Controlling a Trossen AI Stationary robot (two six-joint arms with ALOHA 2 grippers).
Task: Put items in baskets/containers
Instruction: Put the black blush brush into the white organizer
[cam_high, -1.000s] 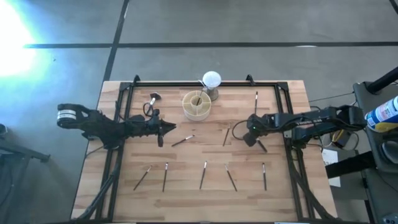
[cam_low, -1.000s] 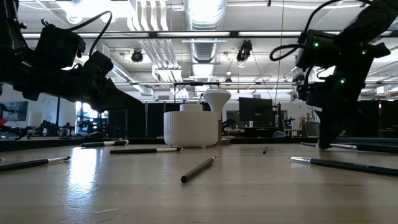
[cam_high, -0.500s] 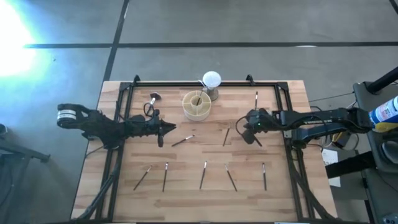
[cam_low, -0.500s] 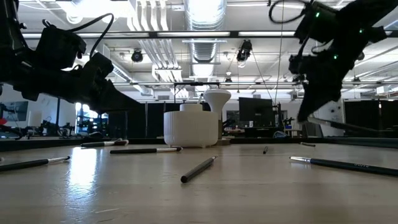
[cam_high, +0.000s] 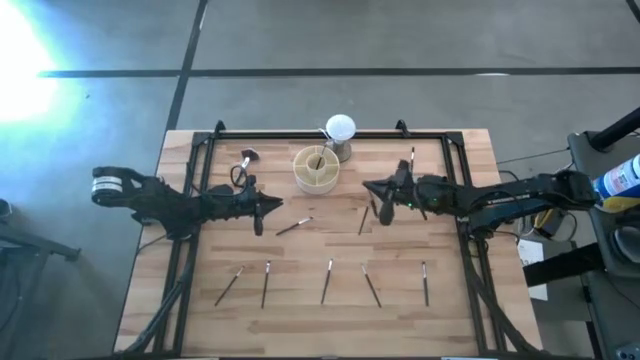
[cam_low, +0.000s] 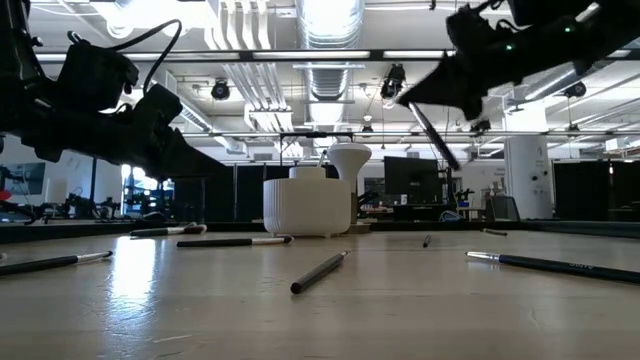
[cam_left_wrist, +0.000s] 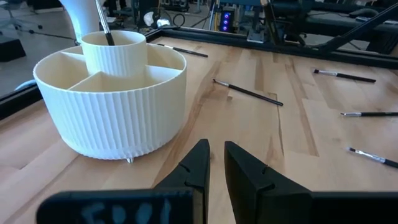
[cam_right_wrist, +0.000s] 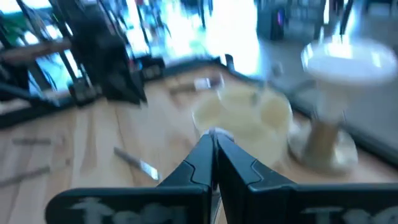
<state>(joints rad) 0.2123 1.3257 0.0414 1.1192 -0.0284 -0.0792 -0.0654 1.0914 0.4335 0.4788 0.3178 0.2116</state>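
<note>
My right gripper (cam_high: 375, 200) holding a brush (cam_high: 376, 208) right of the cream organiser (cam_high: 316, 169), my left gripper (cam_high: 268, 207) left of it

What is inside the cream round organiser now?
One dark-handled brush stands in the centre tube of the organiser. The outer compartments that show look empty; the tube's bottom and the far compartments are hidden.

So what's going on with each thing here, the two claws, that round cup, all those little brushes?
Right gripper: shut on a brush, lifted off the table.
Left gripper: holds nothing, beside the cup.
Cup: upright, one brush standing in its centre tube.
Loose brushes: lying flat on the table.
</note>
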